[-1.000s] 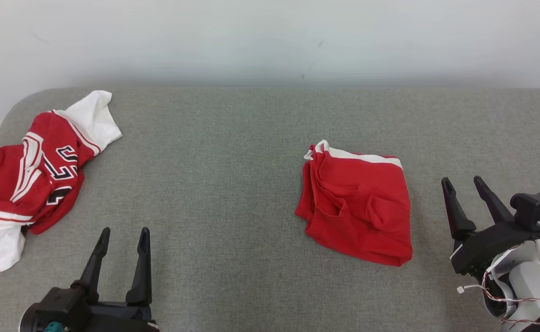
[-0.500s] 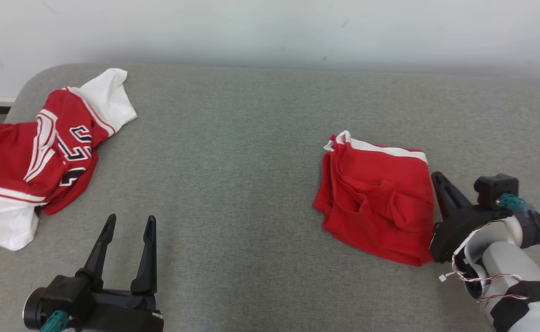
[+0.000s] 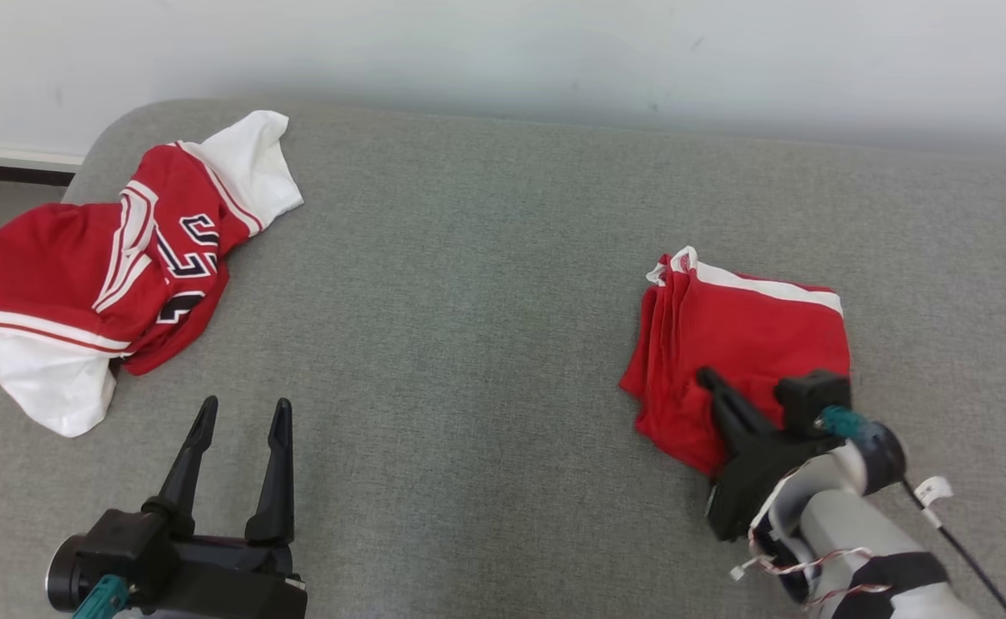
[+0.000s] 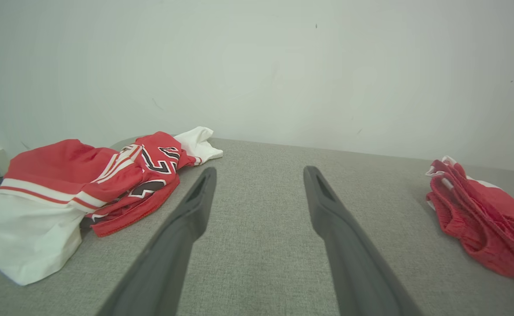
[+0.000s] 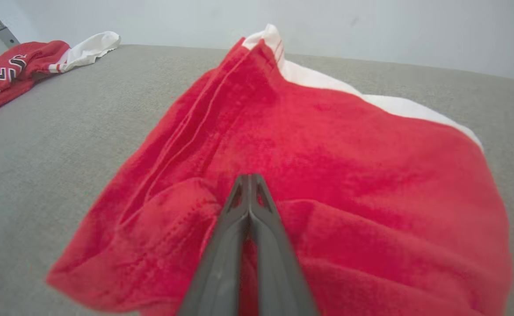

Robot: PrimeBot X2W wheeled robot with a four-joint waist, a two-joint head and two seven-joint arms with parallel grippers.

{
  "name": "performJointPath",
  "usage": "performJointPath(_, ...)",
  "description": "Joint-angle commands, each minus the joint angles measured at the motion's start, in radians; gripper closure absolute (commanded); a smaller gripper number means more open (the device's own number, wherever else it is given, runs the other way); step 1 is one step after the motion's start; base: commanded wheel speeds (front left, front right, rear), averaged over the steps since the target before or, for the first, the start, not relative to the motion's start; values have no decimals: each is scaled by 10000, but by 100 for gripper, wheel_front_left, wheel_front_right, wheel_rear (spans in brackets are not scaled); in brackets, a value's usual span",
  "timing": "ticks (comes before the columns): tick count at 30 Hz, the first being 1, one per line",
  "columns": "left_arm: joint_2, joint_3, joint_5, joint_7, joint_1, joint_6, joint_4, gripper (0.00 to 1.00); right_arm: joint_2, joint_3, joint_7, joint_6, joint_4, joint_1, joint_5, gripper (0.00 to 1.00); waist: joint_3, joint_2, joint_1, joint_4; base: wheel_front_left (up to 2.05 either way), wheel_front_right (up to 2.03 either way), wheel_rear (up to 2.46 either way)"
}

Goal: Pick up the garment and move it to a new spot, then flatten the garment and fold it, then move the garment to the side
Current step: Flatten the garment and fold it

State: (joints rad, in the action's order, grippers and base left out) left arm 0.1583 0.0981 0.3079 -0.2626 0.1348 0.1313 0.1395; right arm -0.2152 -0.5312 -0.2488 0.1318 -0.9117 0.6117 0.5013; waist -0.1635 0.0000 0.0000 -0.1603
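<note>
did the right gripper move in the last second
Yes: the right gripper went leftward, from beside the folded red garment onto its near part.

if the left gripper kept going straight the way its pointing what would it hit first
Nothing close: the left gripper points across the bare grey fabric surface, passing right of the crumpled red-and-white numbered jersey. First contact is probably the pale wall behind, though depth is unclear.

At the lower left, left gripper (image 3: 245, 402) held low with its 2 dark fingers (image 3: 275, 473) spread wide and pointed forward, at the lower right, right gripper (image 3: 708, 375) angled inward with its 2 fingers pressed together tip to tip, pale forearm (image 3: 838, 520) seen behind it
</note>
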Motion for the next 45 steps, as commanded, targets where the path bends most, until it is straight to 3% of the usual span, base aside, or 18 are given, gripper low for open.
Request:
performJointPath(1, -41, 16, 7, -32, 132, -12, -9, 0, 129, -321, -103, -24, 212, -259, 219, 100, 17, 0, 0, -117, 0, 0, 0)
performJointPath(7, -59, 7, -4, -32, 95, -12, -46, 0, 435, -829, -169, -24, 728, -569, 559, 100, 1, 0, 0, -208, 0, 0, 0)
performJointPath(13, -84, -76, -55, -32, 66, -12, -52, 0, 652, -451, -173, -24, 1494, -815, 563, 100, 40, 0, 0, -109, 0, 0, 0)
performJointPath(30, -37, -553, -343, -32, -668, -12, -148, 0, 201, 3285, -169, -24, 5404, -3317, -1091, 100, 1019, 0, 0, 1300, 0, 0, 0)
performJointPath(43, -164, -939, -848, -32, -1198, -12, 12, 0, 779, 5076, -155, -24, 7140, -5788, -2009, 100, 1624, 0, 0, 1933, 0, 0, 0)
performJointPath(44, -165, -1013, -910, -32, -1295, -12, 55, 0, 874, 5151, -156, -24, 7297, -5998, -2115, 66, 1669, 0, 0, 1962, 0, 0, 0)
performJointPath(45, -165, -1013, -910, -32, -1295, -12, 55, 0, 874, 5151, -156, -24, 7297, -5998, -2115, 66, 1669, 0, 0, 1962, 0, 0, 0)
